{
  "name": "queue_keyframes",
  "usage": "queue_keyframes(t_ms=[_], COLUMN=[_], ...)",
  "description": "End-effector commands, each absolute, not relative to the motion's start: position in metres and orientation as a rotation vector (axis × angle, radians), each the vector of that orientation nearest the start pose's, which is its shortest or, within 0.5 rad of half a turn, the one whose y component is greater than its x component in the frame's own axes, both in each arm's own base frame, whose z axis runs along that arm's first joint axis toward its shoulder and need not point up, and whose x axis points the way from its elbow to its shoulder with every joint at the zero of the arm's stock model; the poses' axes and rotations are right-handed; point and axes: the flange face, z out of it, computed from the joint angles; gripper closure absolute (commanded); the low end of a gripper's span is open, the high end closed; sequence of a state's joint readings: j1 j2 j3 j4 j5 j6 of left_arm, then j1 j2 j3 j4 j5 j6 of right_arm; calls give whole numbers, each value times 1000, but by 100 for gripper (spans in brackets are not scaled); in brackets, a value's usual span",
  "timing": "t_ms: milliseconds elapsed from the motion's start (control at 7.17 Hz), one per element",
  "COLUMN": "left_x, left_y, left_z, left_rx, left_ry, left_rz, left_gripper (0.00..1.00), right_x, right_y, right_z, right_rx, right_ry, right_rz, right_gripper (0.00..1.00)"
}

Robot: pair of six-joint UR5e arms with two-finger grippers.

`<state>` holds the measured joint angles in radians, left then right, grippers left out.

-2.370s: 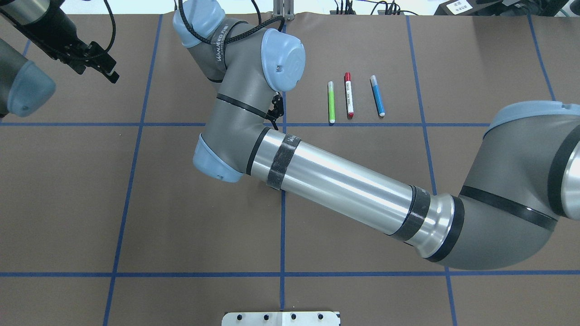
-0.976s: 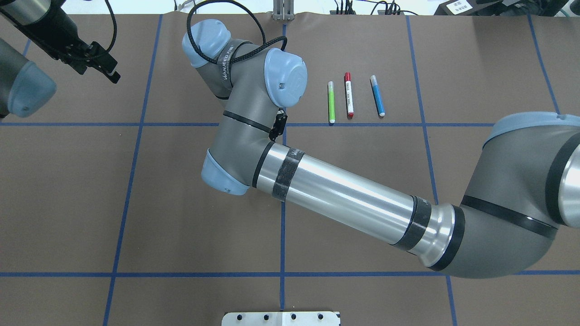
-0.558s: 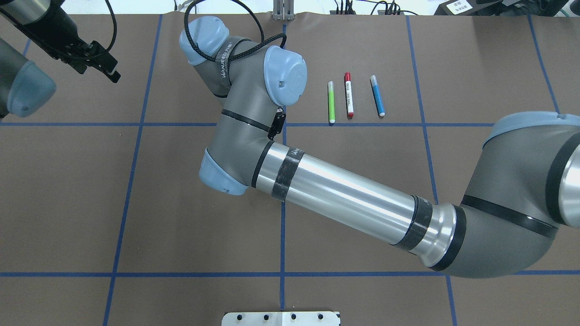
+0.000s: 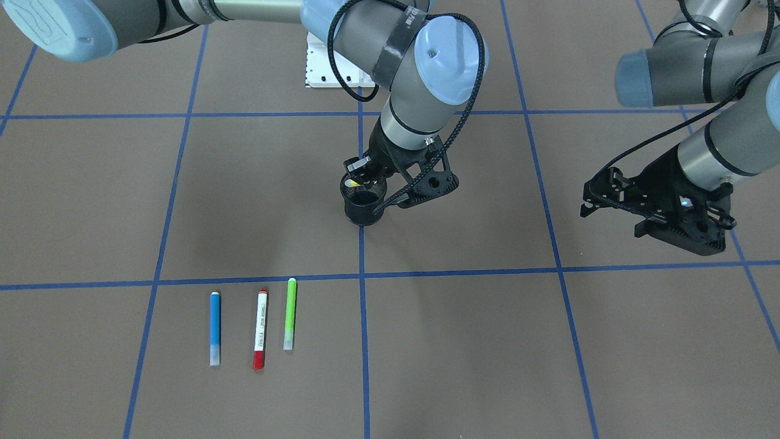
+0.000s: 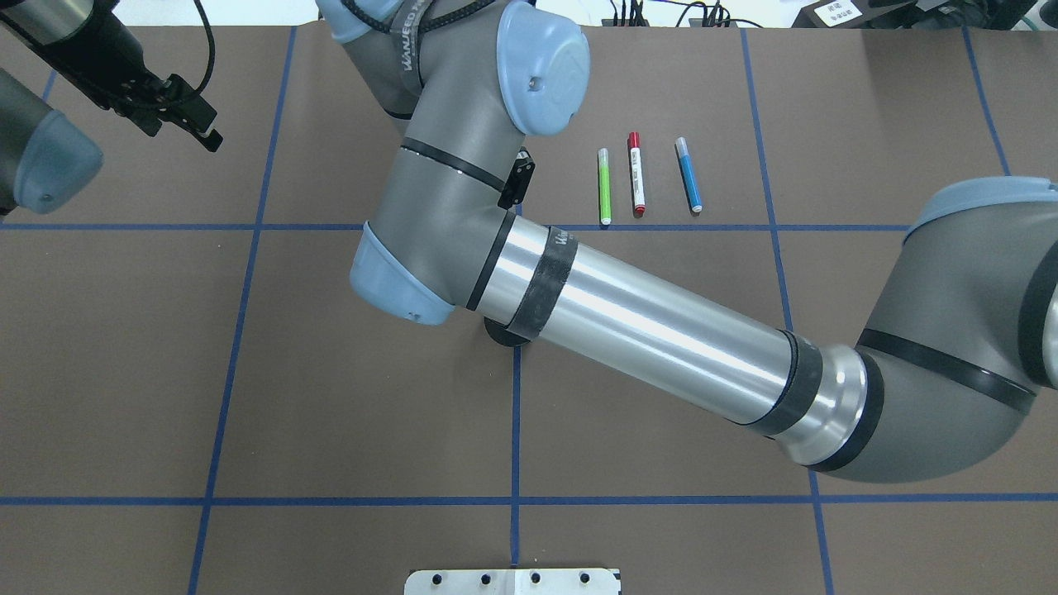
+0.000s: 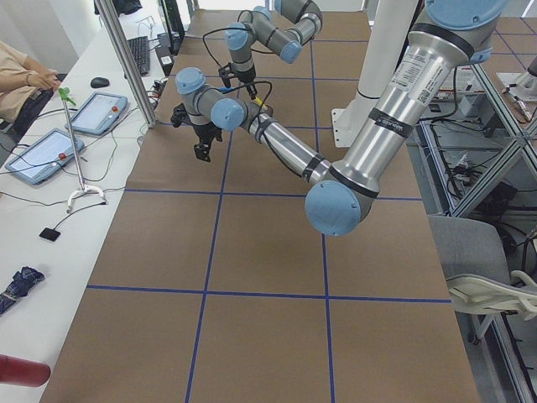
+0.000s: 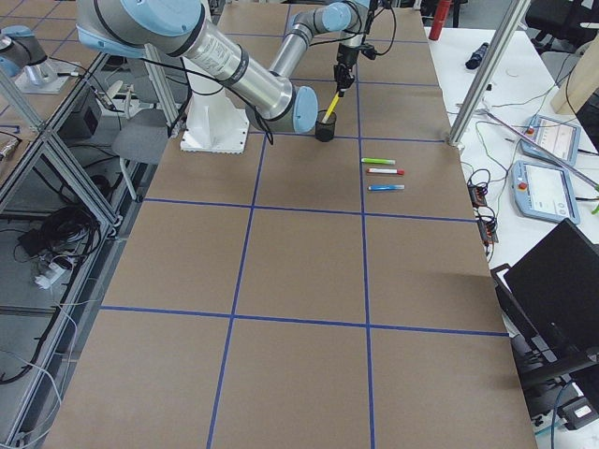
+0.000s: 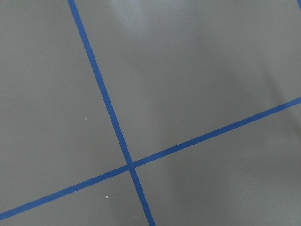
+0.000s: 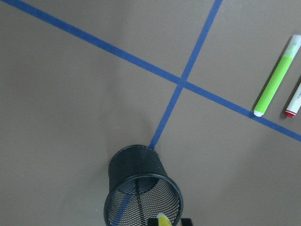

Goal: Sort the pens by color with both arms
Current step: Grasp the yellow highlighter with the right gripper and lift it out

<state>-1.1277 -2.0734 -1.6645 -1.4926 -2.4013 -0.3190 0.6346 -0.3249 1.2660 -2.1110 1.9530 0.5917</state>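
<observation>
Has the yellow pen [image 7: 331, 99] clamped in the right gripper [image 4: 361, 177], tilted, lower end at the mouth of the cup [image 4: 362, 207]; cannot tell whether that end is inside. Shows only a sliver of yellow between the fingers in the front view, and a yellow tip over the cup's rim in the right wrist view. Stands the cup upright on a blue tape line [image 4: 361, 262] of the brown table [image 4: 91, 213], near a crossing of lines. Lays three more pens flat in a row in the next cell, parallel and apart from one another: green pen [image 4: 290, 314] nearest the cup with one end just at a tape line, red pen [image 4: 261, 329] in the middle, blue pen [image 4: 214, 326] outermost. Hangs the left gripper [image 4: 586, 201] above the table on the robot's left, well apart from cup and pens, jaws parted and empty. Gives nothing but table and two crossing lines in the left wrist view. Stretches the right arm [image 5: 645, 322] across the middle, hiding most of the cup from overhead
</observation>
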Motion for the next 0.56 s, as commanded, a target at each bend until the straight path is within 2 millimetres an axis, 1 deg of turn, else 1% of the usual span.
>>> queue_keyframes(t_ms=[0, 139, 279, 418], left_x=[225, 225, 225, 225], left_y=[-612, -612, -613, -613], left_z=[323, 323, 322, 322], left_rx=[150, 150, 151, 151], left_ry=[941, 941, 941, 941], left_rz=[331, 331, 330, 330], left_gripper=[1, 1, 1, 1], right_x=[-515, -498, -488, -485], right_y=[-544, -552, -557, -561], right_z=[5, -1, -9, -14], right_rx=[73, 94, 137, 196], right_ry=[-584, -596, -585, -583], right_rz=[-335, -299, -269, -201], right_gripper=[100, 100, 100, 100])
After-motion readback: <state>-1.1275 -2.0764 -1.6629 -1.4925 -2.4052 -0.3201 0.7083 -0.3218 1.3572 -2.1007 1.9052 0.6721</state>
